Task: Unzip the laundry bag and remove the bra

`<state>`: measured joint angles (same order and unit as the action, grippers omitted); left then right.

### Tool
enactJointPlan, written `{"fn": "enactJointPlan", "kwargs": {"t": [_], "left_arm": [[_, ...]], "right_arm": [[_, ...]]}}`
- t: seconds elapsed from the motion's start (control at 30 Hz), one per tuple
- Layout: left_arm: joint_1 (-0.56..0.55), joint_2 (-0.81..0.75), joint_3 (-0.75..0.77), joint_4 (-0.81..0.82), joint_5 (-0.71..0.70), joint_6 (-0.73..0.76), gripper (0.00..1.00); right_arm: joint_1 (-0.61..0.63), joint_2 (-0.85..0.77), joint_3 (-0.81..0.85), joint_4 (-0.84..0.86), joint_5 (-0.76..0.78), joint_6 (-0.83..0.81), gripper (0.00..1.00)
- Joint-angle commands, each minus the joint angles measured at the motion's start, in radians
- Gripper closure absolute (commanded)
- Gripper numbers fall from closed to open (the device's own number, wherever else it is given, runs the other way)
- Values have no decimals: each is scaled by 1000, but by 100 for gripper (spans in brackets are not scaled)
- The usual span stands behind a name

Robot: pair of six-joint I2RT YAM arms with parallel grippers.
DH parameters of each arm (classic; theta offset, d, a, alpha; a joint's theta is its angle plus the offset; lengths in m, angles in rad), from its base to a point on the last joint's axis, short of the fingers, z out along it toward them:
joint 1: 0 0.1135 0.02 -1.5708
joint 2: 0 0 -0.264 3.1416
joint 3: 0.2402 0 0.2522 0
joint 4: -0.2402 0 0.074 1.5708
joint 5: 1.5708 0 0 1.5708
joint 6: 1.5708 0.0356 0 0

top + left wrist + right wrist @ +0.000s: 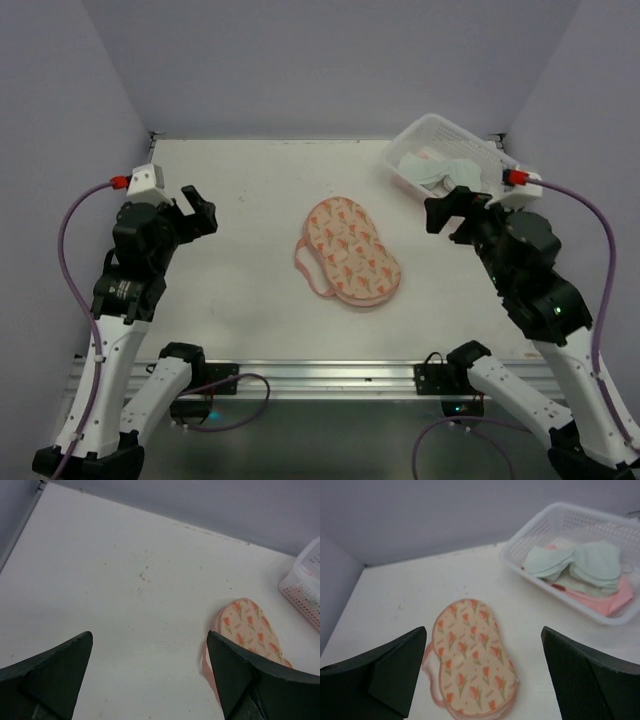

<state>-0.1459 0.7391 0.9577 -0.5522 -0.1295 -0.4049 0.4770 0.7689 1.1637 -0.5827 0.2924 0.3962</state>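
Observation:
The laundry bag (350,250) lies flat and closed in the middle of the white table, peach-pink with an orange tulip pattern, its pink loop (305,268) at its left. It also shows in the left wrist view (252,630) and the right wrist view (472,655). Its contents are hidden, so no bra shows in it. My left gripper (200,205) is open and empty, raised to the left of the bag (150,635). My right gripper (447,210) is open and empty, raised to the bag's right (484,630).
A white slotted plastic basket (440,128) stands at the back right corner, also in the right wrist view (530,535). It holds pale mint-green padded garments (590,562) and a pink one (612,600). Grey walls close the table's back and sides.

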Motion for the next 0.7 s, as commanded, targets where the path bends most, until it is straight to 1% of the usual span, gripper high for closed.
{"fn": "enactJointPlan", "kwargs": {"t": [0.0,0.03,0.17,0.27,0.33,0.47,0.67], "left_arm": [[6,-29,137,-90,-91,63,0],[6,-33,192,-115,-107,66,0],[-12,-58,288,-156,-156,80,0],[-44,-95,300,-147,-191,112,0],[-61,-130,302,-137,-223,126,0],[-66,-193,296,-94,-226,152,0],[-64,-267,265,-80,-240,172,0]], "right_arm": [[-2,-158,21,-40,257,-65,1],[-2,-236,16,-34,266,-97,1],[-2,-393,10,-3,266,-180,1],[-2,-479,10,6,257,-235,1],[-2,-513,8,9,252,-258,1],[-2,-574,-1,9,252,-276,1],[-2,-596,-35,9,258,-273,1]]}}
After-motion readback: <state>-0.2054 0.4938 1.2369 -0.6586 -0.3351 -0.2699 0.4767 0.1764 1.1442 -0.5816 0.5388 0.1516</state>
